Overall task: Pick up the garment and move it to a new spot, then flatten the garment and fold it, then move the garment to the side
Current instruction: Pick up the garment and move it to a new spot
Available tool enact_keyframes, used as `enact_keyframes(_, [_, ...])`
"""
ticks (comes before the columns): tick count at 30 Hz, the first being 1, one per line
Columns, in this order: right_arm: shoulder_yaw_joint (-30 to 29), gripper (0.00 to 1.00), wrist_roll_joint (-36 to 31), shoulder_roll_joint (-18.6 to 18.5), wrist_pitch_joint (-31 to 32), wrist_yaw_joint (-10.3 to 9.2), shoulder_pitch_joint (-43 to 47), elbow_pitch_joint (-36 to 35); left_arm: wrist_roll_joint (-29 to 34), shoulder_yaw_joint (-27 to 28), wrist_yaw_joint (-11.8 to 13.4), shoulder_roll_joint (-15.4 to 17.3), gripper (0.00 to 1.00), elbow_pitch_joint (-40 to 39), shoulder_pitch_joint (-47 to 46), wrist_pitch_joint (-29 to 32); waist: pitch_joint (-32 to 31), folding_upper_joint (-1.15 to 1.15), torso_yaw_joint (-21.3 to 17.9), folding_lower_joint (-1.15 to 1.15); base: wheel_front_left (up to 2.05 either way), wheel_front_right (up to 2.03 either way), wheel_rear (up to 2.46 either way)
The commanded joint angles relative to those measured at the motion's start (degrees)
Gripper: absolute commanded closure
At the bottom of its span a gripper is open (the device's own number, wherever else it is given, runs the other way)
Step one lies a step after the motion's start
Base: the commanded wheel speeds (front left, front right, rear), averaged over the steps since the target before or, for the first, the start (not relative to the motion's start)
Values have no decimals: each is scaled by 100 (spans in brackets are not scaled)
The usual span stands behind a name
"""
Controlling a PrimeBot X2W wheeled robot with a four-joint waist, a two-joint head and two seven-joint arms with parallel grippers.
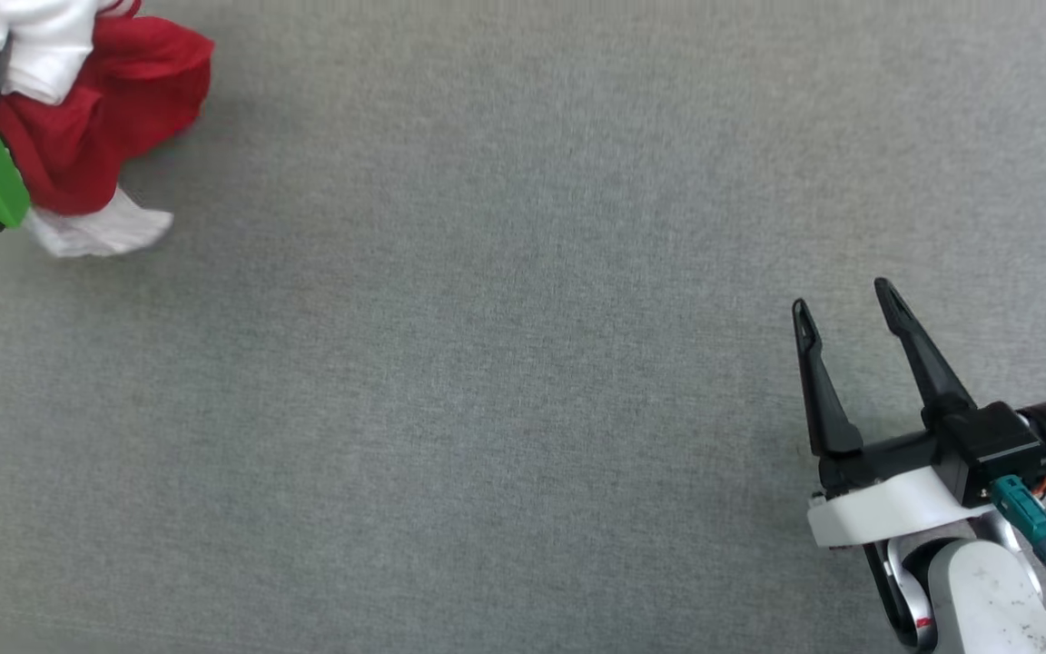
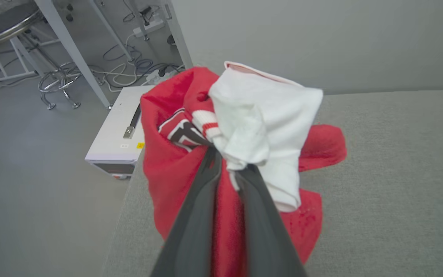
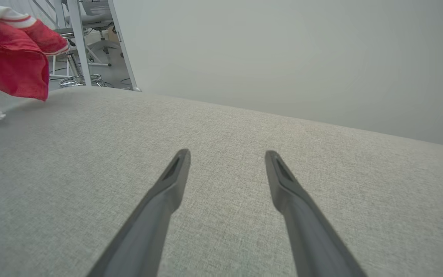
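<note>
The head camera looks almost straight down on the grey table point(image 1: 523, 409) from well above, catching the shirt point(image 1: 114, 100) at the picture's upper left and the right gripper point(image 1: 841, 294) at lower right. The left wrist camera sits close behind the left gripper point(image 2: 227, 161), hard against the shirt, facing past the table's edge to the floor point(image 2: 33, 173) and a stool point(image 2: 6, 23). The right wrist camera rides low over the table, facing across it to a pale wall point(image 3: 283, 57) (the shirt at its upper left is shared by all three views).
</note>
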Motion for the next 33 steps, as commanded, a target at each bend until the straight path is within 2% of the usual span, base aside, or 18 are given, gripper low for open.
enact_keyframes(1, [-31,0,58,41,-62,-8,75,66,109,-49,-13,60,100,-175,79,-124,-705,0,-64,0,0,0,0])
enact_keyframes(4, [-75,0,125,62,-99,-8,155,168,253,-182,-13,106,100,-552,113,-212,-959,0,-160,0,0,0,0])
enact_keyframes(8, [-174,0,195,77,-130,-8,230,267,393,-379,-4,0,100,-1087,150,-207,-1221,0,-350,0,0,0,0])
enact_keyframes(13, [-321,0,378,81,-148,-8,266,334,486,-655,79,-349,100,-1673,238,-136,-1371,0,-691,0,0,0,0])
enact_keyframes(18, [-451,0,453,82,-152,-8,280,317,532,-930,160,-845,100,-1861,320,-169,-1374,0,-1070,0,0,0,0])
enact_keyframes(24, [-534,0,527,82,-153,-8,262,262,585,-1285,212,-1582,100,-1432,475,-425,-1290,0,-1555,0,0,0,0])
enact_keyframes(26, [-545,0,568,82,-154,-8,274,264,630,-1453,348,-2073,100,-998,642,-689,-1251,0,-1768,0,0,0,0])
enact_keyframes(33, [-469,0,611,83,-154,-8,284,257,901,-1786,805,-3046,100,190,945,-1396,-1167,0,-2078,0,0,0,0])
